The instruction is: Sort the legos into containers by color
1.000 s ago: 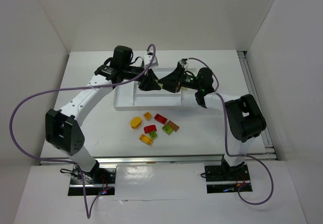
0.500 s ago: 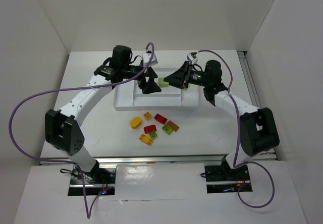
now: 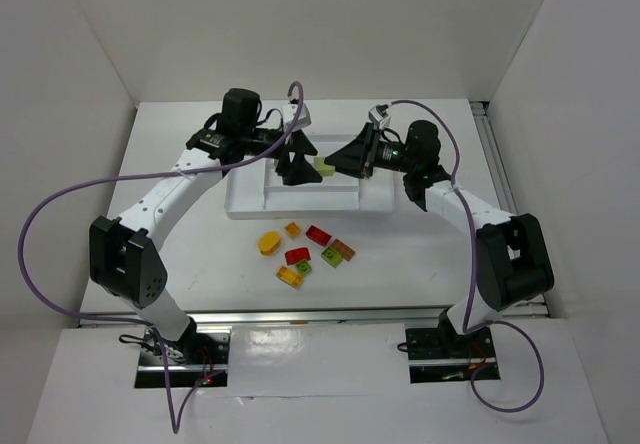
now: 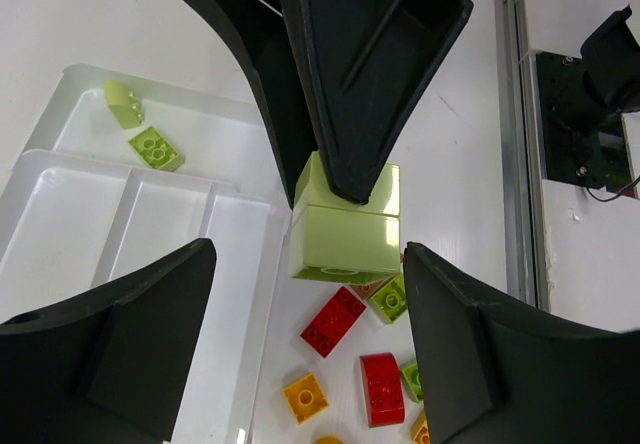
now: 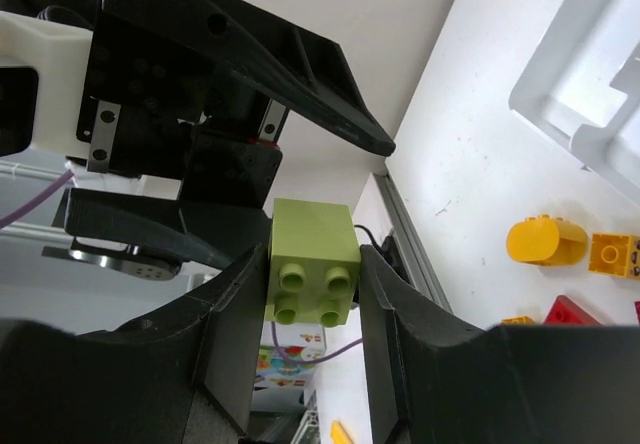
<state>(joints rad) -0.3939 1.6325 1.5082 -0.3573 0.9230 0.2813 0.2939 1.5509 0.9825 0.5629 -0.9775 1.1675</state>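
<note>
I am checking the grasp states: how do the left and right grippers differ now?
The right gripper is shut on the pale green brick; the left gripper is open and holds nothing. The right fingers touch the brick; the left fingers stand apart from it. Both are raised near the tray, tips facing each other.
</note>
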